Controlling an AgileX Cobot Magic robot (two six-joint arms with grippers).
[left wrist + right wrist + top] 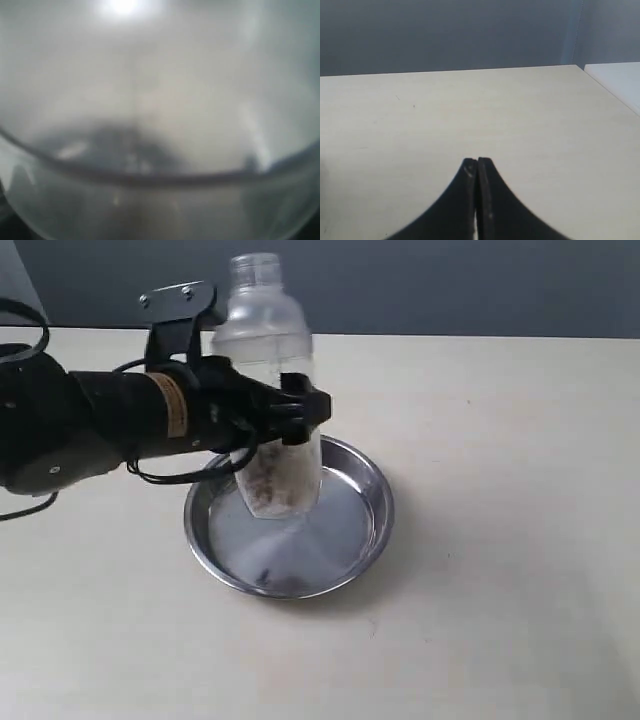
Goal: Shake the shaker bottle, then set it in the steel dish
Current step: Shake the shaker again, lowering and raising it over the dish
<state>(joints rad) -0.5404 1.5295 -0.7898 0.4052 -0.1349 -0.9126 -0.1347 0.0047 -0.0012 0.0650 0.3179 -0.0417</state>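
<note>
The left hand [285,408] is clamped round the middle of the bottle [262,335] and holds it upright with a slight lean, its base in the air above the dish [383,510]. The beads [268,480] lie settled in the lower part of the bottle. Whether shaking is finished cannot be read from one moment; the bottle is still held up above the dish. The base hangs clear of the dish floor. What remains is to finish any shaking left, seat the bottle and release it. The left wrist view is filled by the blurred frosted wall and adds no detail. The right hand [477,165] is closed on nothing, its jaws pressed together over bare bench [500,540], out of the exterior view. The base is roughly over the middle of the dish; the dish floor is free. The rim is low and sloped. Open bench surrounds the dish.
</note>
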